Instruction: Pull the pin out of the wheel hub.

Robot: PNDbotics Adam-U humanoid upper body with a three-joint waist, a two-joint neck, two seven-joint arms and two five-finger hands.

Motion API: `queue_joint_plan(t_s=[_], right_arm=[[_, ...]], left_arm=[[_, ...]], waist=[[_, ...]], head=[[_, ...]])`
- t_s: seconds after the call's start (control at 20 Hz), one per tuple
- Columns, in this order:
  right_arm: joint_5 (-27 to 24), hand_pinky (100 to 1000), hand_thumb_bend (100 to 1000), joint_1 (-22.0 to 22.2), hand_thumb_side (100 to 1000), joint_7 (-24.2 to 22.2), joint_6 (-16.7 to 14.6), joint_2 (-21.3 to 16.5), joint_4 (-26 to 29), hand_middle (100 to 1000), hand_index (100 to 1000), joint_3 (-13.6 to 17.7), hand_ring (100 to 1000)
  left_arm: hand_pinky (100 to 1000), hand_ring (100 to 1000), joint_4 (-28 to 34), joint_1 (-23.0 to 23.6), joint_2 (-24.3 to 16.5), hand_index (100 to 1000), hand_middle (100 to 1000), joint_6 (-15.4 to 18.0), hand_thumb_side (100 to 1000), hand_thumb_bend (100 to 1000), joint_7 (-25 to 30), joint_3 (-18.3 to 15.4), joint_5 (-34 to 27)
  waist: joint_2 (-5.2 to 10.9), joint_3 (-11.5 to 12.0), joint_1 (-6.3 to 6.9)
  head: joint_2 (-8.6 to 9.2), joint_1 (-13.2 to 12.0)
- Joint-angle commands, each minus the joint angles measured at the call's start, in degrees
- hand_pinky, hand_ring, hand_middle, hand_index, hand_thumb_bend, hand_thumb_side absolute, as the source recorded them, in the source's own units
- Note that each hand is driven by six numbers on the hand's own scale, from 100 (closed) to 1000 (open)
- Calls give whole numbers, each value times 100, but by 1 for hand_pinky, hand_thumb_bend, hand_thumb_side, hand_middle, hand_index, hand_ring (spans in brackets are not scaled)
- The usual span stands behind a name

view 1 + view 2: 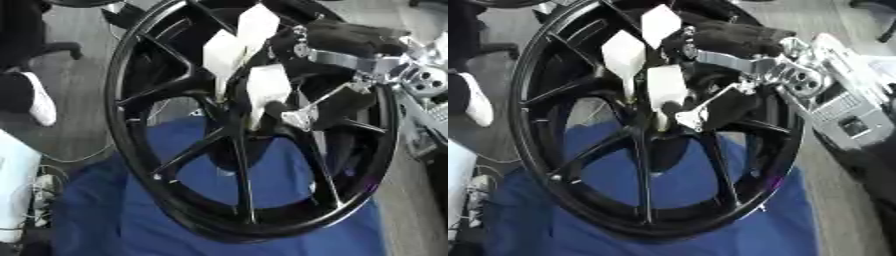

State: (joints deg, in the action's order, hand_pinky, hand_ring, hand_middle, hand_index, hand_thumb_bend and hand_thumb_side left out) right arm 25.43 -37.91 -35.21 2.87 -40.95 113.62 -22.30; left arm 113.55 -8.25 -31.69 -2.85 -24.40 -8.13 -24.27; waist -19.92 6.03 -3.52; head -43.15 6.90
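Note:
A large black spoked wheel lies tilted on a blue cloth, its hub near the middle of the view. Three pins with white block-like tops stand up from the hub area: one at the left, one higher up, and one lower down. My right hand reaches in from the upper right across the rim. A black fingertip and the thumb stand apart near the lowest pin. My left hand shows in neither view.
My right forearm's silver and grey parts lie over the wheel's right side. A person's white shoe stands on the grey floor at the left, and a white object sits at the lower left.

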Motion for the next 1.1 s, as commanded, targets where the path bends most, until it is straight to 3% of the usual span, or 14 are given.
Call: queue_joint_plan(t_s=[0.05,0.35,0.65,1.1], right_arm=[[24,821,144,-57,333,27,40,-145,97,676,813,66,702],[19,803,100,-33,358,49,104,-140,97,618,778,69,646],[-233,774,100,-46,376,183,184,-126,97,480,662,69,602],[-653,734,100,-86,356,263,314,-171,97,414,576,81,561]], left_arm=[[729,912,83,-56,-74,753,794,8,445,686,28,-15,-2],[729,912,82,-58,-67,753,795,6,445,683,36,-12,-4],[730,913,78,-69,-64,752,795,0,443,681,35,-12,-3],[731,913,82,-88,-77,752,796,-10,441,679,38,-5,-10]], waist=[[77,-1,38],[60,10,43],[42,13,46],[45,48,41]], head=[[73,18],[83,25],[64,19],[57,37]])
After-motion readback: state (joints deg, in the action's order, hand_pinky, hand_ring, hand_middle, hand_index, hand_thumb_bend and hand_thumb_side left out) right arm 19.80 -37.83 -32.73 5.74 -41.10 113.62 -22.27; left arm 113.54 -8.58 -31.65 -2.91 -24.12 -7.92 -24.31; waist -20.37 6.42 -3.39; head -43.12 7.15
